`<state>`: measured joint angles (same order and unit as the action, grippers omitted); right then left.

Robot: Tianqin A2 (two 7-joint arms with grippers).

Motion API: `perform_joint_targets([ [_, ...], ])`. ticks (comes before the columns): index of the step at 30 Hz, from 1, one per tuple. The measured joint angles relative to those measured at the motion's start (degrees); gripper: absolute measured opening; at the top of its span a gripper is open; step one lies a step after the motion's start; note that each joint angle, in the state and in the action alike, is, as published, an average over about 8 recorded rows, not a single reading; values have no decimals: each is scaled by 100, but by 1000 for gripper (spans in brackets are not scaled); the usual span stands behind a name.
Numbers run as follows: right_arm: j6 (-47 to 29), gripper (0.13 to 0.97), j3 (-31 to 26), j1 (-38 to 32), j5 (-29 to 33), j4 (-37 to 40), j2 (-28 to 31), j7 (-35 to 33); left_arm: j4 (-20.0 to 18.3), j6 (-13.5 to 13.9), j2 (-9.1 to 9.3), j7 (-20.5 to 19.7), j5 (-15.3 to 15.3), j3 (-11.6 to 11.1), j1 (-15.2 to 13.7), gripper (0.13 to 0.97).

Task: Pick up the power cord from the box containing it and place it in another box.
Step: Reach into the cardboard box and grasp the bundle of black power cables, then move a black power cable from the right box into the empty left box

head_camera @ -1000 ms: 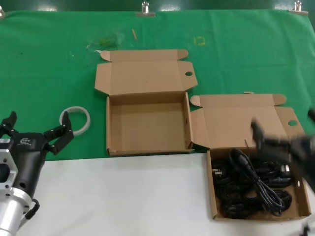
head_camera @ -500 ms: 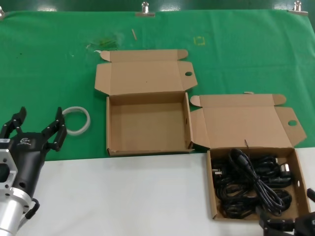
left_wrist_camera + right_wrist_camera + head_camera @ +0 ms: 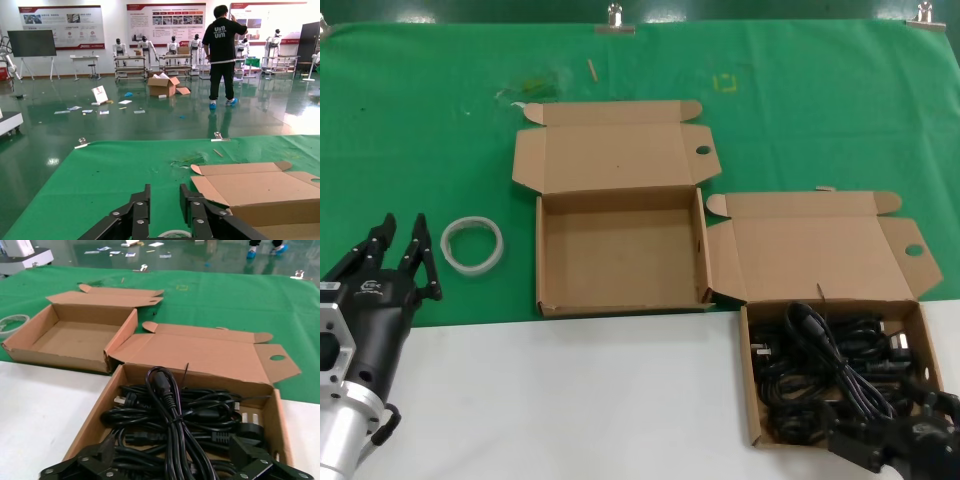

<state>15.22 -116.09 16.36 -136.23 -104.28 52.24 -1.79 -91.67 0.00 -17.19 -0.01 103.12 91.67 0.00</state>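
The power cord (image 3: 840,375) lies bundled in the box containing it (image 3: 752,395) at the near right, the top hank draped over other black cables. The right gripper (image 3: 900,440) hangs at that box's near edge with fingers spread — lined up, it seems, to reach in. Half a second ago it sat higher. Another box (image 3: 545,290) waits open, centre-left. The left gripper (image 3: 398,262), near left, has drawn its fingers nearly together — they were spread.
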Motion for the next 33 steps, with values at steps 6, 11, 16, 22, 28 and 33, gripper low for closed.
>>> perform_joint_targets([
  [6, -41, 753, -574, -708, -245, 412, -25, -136, 0, 0, 0, 0, 0, 0, 0, 242],
  [11, -32, 703, -890, -1053, -357, 575, -23, -226, 0, 0, 0, 0, 0, 0, 0, 210],
  [16, -8, 578, -1041, -1214, -382, 702, -63, -268, 0, 0, 0, 0, 0, 0, 0, 178],
  [22, 25, 453, -1083, -1252, -335, 795, -135, -284, 0, 0, 0, 0, 0, 0, 0, 145],
  [28, 82, 336, -997, -1159, -221, 768, -165, -300, 0, 0, 0, 0, 0, 0, 0, 140],
  [33, 198, 257, -808, -985, -61, 596, -124, -354, 0, 0, 0, 0, 0, 0, 0, 140],
])
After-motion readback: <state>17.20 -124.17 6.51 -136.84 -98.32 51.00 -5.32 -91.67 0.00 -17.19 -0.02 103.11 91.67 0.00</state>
